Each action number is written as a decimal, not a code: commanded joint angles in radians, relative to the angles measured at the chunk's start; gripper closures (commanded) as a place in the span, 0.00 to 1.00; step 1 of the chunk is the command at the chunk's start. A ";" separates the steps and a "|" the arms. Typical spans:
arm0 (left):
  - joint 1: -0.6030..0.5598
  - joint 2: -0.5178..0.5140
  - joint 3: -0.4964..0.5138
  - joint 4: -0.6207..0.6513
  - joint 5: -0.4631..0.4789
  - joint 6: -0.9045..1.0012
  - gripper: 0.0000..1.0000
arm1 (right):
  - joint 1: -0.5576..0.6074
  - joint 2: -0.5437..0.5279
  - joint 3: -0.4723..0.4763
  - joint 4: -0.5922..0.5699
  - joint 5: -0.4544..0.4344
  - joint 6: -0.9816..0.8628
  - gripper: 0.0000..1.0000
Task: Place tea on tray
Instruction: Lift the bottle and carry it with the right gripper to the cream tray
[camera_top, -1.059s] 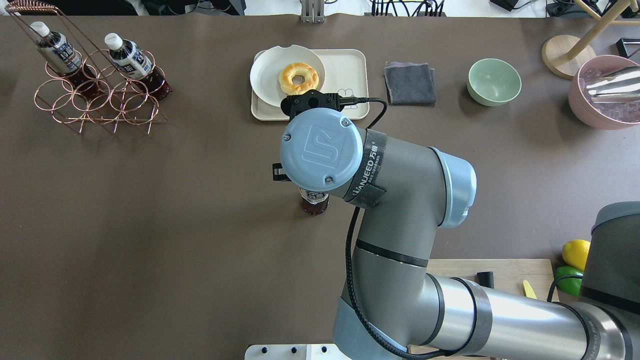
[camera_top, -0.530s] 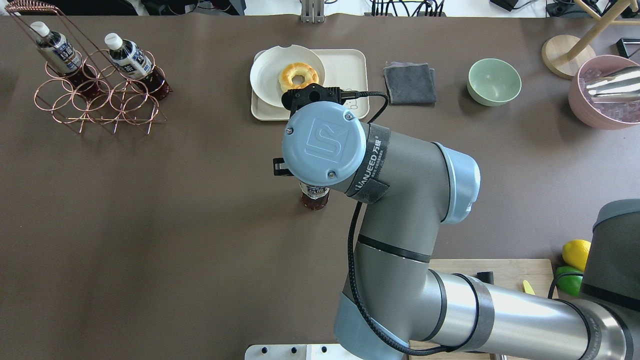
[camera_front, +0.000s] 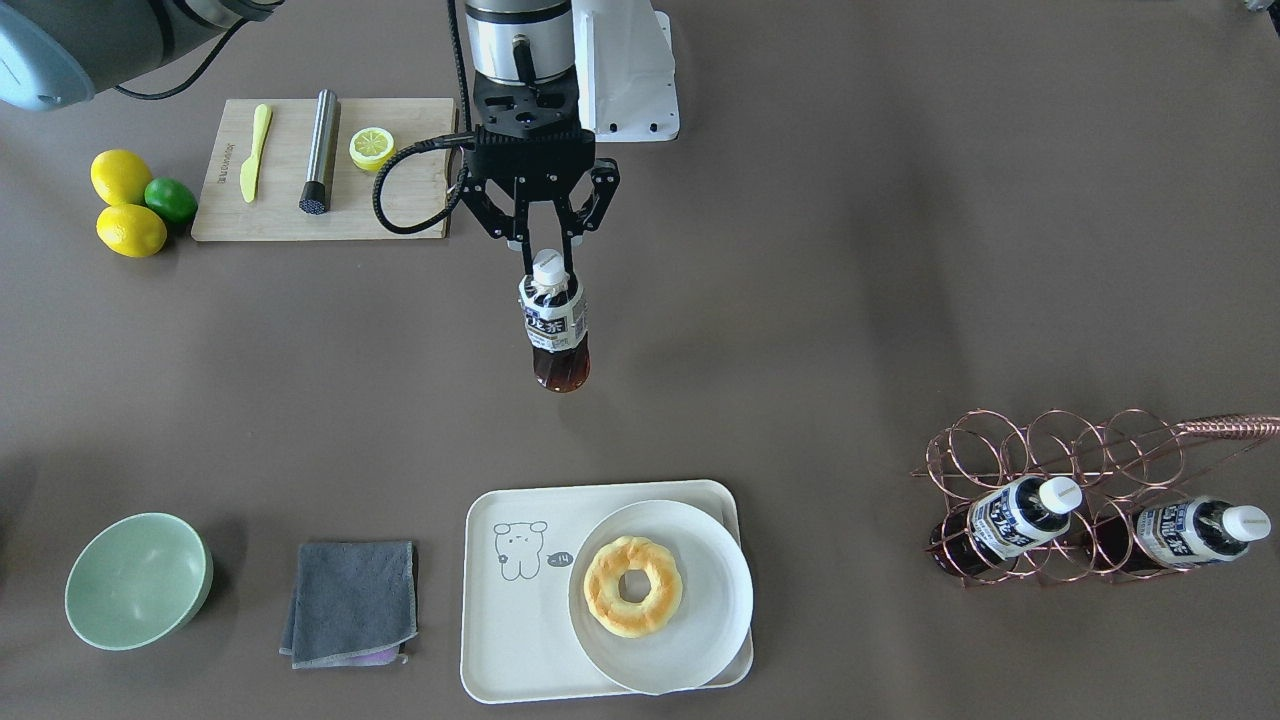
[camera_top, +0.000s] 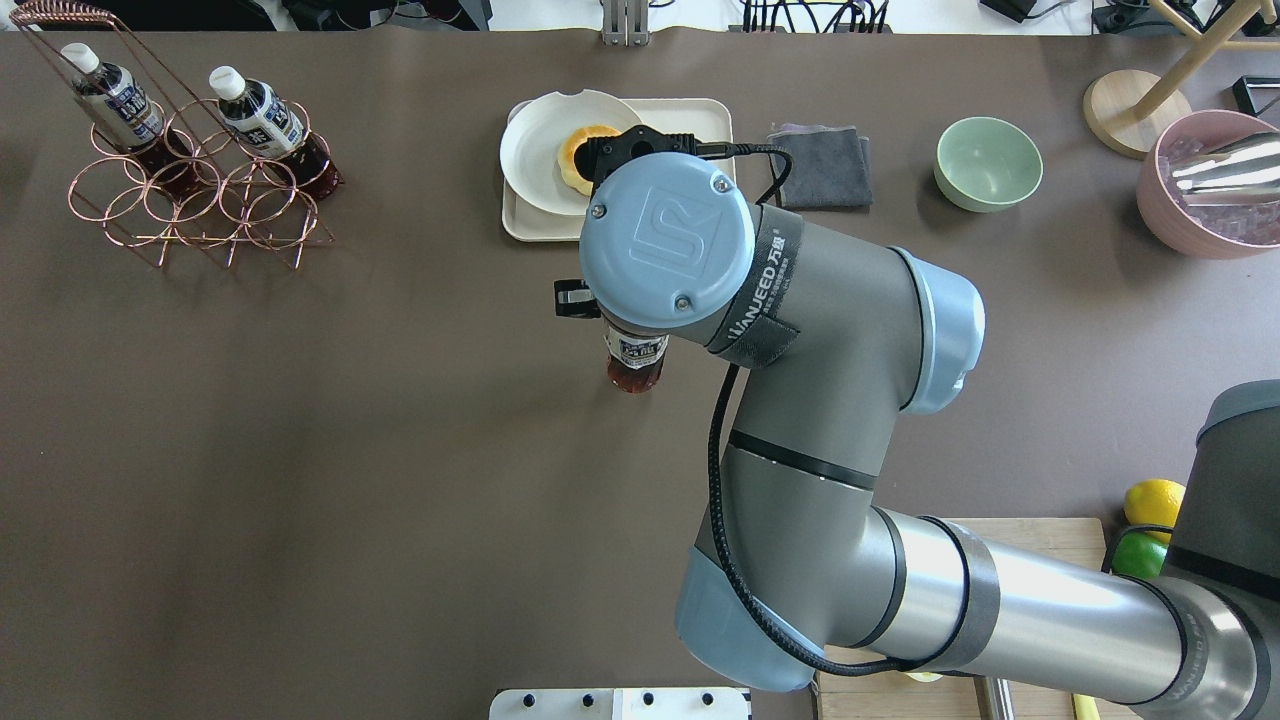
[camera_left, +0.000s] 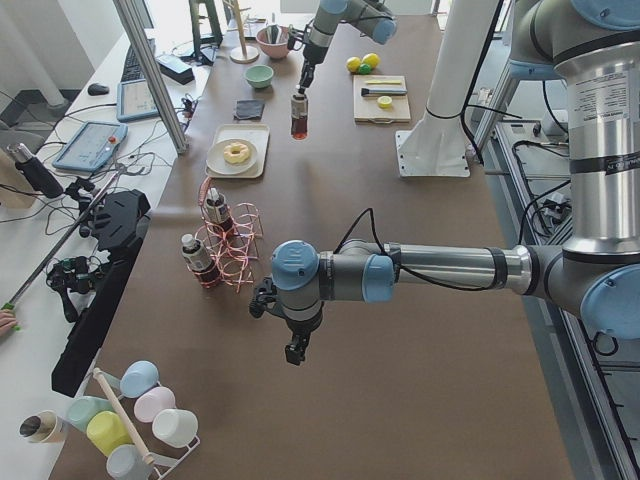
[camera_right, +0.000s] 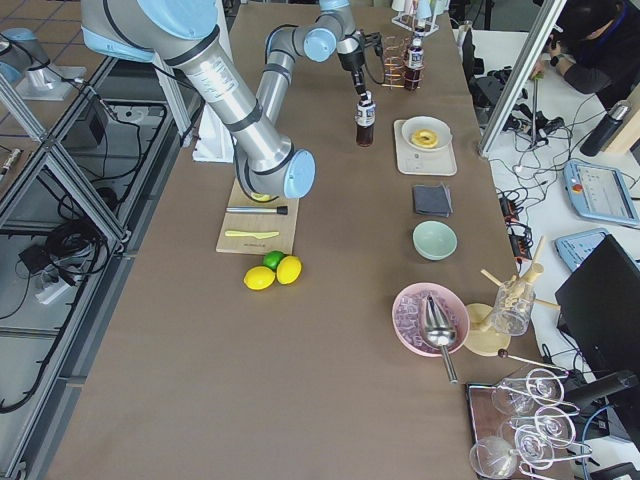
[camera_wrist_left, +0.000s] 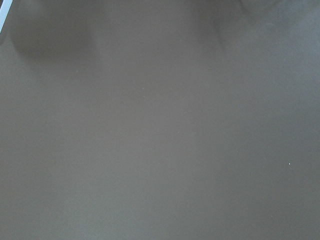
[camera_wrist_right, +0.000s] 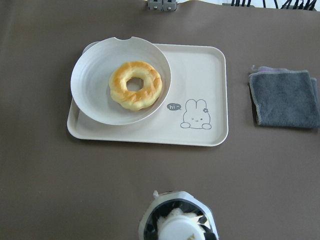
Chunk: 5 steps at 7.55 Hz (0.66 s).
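My right gripper (camera_front: 547, 262) is shut on the white cap of the tea bottle (camera_front: 553, 330) and holds it upright over the table's middle. In the overhead view the bottle (camera_top: 634, 366) shows below the wrist, short of the cream tray (camera_top: 704, 118). The right wrist view shows the cap (camera_wrist_right: 176, 229) at the bottom, with the tray (camera_wrist_right: 200, 75) ahead of it. A round white plate (camera_front: 700, 620) with a donut (camera_front: 632, 585) covers one half of the tray (camera_front: 510, 640). The bunny-drawing half is bare. My left gripper (camera_left: 293, 352) shows only in the exterior left view, low over the table; I cannot tell its state.
Two alike bottles (camera_top: 258, 115) lie in a copper wire rack (camera_top: 190, 205) at the far left. A grey cloth (camera_top: 820, 165) and a green bowl (camera_top: 988, 163) lie right of the tray. A pink bowl (camera_top: 1205, 190) is far right. A wooden cutting board (camera_front: 320, 170) and lemons (camera_front: 125, 200) are near the robot.
My right arm has carried the tea bottle away from the robot's base, toward the tray, and slightly to the right. Its wrist now covers part of the plate and donut in the overhead view.
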<state>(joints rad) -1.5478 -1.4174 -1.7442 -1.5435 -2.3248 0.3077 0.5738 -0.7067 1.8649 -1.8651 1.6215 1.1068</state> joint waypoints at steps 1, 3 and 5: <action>0.000 0.000 0.000 -0.001 -0.001 0.001 0.01 | 0.173 0.010 -0.068 0.012 0.134 -0.129 1.00; 0.000 0.002 -0.002 -0.006 0.001 0.001 0.01 | 0.269 0.062 -0.246 0.102 0.229 -0.176 1.00; 0.000 0.002 -0.003 -0.007 0.001 0.001 0.01 | 0.305 0.099 -0.440 0.263 0.265 -0.179 1.00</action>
<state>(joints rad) -1.5478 -1.4161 -1.7463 -1.5486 -2.3241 0.3083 0.8392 -0.6440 1.5939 -1.7318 1.8509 0.9371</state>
